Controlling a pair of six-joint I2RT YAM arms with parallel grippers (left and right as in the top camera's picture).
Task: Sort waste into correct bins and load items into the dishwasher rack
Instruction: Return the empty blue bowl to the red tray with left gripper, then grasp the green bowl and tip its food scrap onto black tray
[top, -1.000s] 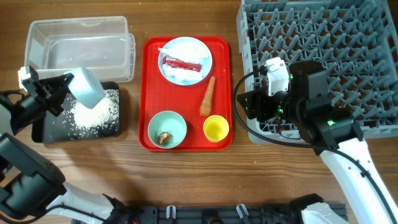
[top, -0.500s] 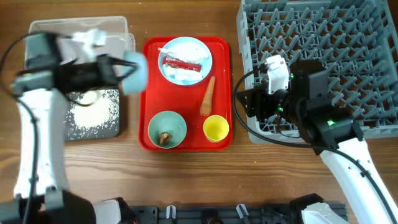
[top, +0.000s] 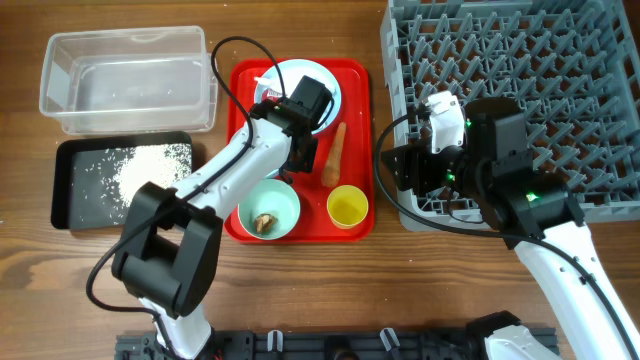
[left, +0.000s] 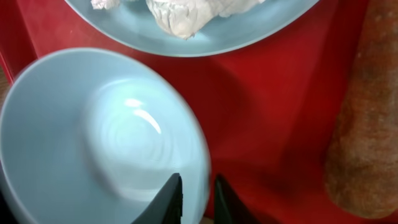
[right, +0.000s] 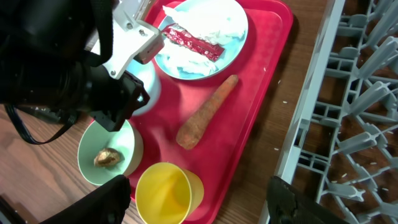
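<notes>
My left gripper (top: 298, 160) is shut on the rim of an empty pale mint bowl (left: 93, 137), low over the red tray beside the pale blue plate (top: 330, 88). The right wrist view shows that bowl (right: 148, 87) under the gripper. The plate holds the red wrapper (right: 193, 42) and white tissues (right: 211, 22). The carrot (top: 335, 155) lies on the tray. A second mint bowl (top: 268, 208) holds the brown scrap (top: 264, 221). The yellow cup (top: 348, 206) stands next to it. My right gripper (right: 199, 183) is open and empty, over the left edge of the grey rack.
The red tray (top: 360, 130) sits mid-table. The black tray (top: 70, 200) at the left holds rice grains (top: 145, 170). The clear tub (top: 125, 80) stands behind it, with nothing visible inside. The grey rack (top: 520, 60) fills the right side, close to my right arm.
My left arm has swung right with the bowl, from over the black tray to the red tray by the plate. The right arm has not moved.
</notes>
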